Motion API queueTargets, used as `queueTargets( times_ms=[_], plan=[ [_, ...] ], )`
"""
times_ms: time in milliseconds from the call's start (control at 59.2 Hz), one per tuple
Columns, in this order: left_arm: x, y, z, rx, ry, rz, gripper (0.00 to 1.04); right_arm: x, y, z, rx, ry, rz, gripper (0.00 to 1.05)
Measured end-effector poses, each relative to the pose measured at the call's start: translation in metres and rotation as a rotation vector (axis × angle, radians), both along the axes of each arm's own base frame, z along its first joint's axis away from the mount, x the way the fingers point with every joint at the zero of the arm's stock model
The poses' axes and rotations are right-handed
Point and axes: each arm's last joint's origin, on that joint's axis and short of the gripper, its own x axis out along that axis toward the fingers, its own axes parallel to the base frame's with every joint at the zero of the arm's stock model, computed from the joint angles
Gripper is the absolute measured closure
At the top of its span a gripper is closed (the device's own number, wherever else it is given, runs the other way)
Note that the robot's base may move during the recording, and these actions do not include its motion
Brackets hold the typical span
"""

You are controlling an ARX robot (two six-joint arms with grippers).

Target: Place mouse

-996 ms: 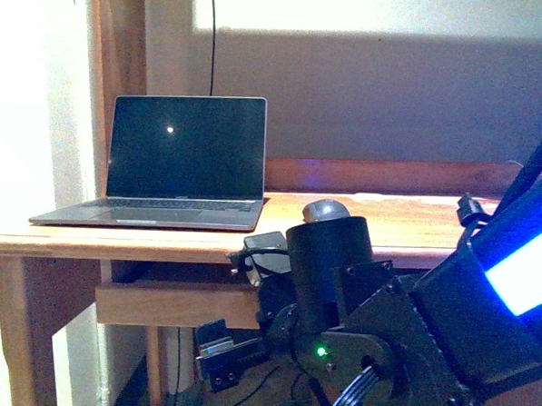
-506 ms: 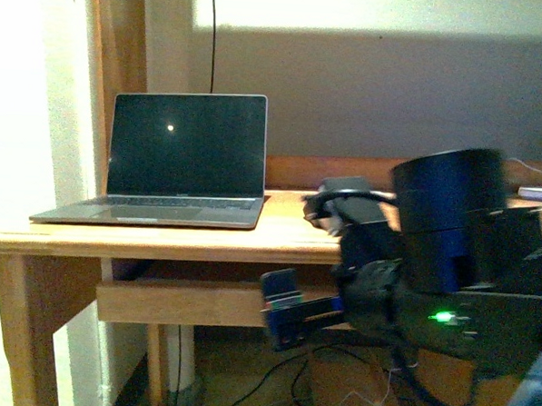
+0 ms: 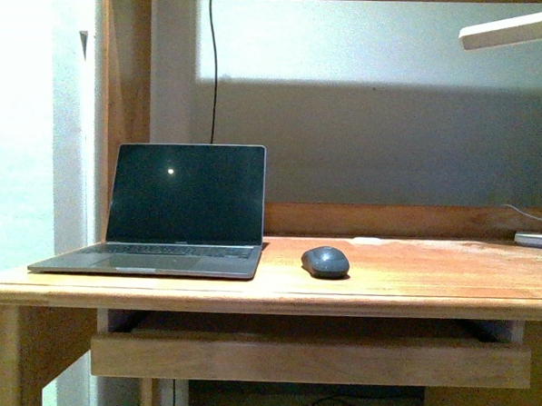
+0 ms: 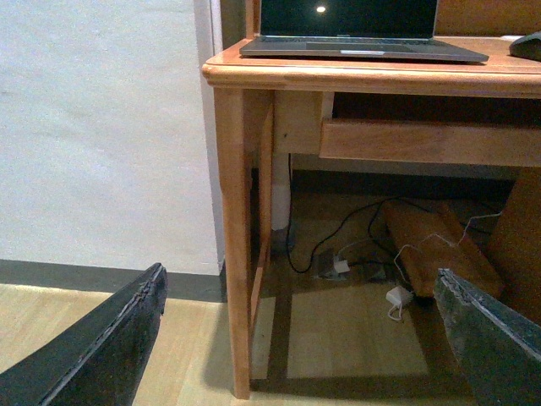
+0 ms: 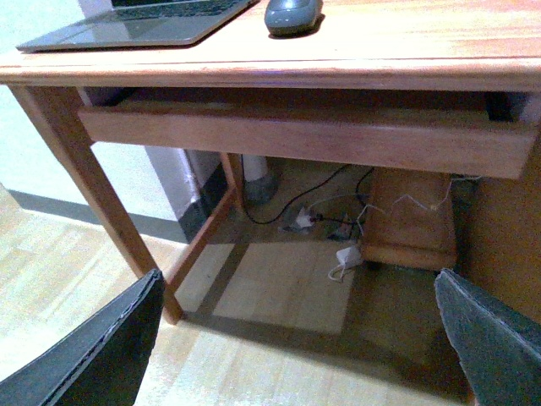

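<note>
A pale grey wall stands behind a big brown wooden worktop. The worktop has thick wooden legs and a long wooden rail under its front edge. Below it lies a light wood floor with a few thin cables and small white plugs. A thin black cable hangs down the wall.

On the left part of the worktop sits an open grey laptop with a dark screen. Just beside it, to its right, rests the small dark grey oval mouse. It is round on top and lies flat on the wood, not touching the laptop.

The left gripper is wide open and holds nothing. The right gripper is wide open too, with nothing in it. Both are up near the height of the worktop.
</note>
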Motion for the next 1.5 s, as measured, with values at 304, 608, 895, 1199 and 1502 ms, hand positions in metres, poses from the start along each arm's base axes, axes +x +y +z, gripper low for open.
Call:
queueTargets(
  times_ms=[304,608,895,1199,1502],
  plan=[
    [0.0,0.0,0.0,0.0,0.0,0.0,0.08,-0.064,-0.024,-0.019,0.137,0.023,-0.031,0.07],
    [0.0,0.0,0.0,0.0,0.0,0.0,0.08,-0.075,-0.041,-0.048,-0.06,-0.145,-0.42,0.54],
    [0.0,0.0,0.0,0.0,0.0,0.0,0.08,-0.075,-0.048,-0.056,-0.085,-0.155,-0.463,1.02],
    [0.0,0.0,0.0,0.0,0.0,0.0,0.08,-0.076,-0.049,-0.065,-0.084,-0.166,-0.465,1.02],
    [0.0,0.0,0.0,0.0,0.0,0.0,0.08,-0.076,-0.049,-0.065,-0.085,-0.169,-0.464,0.86]
  ],
)
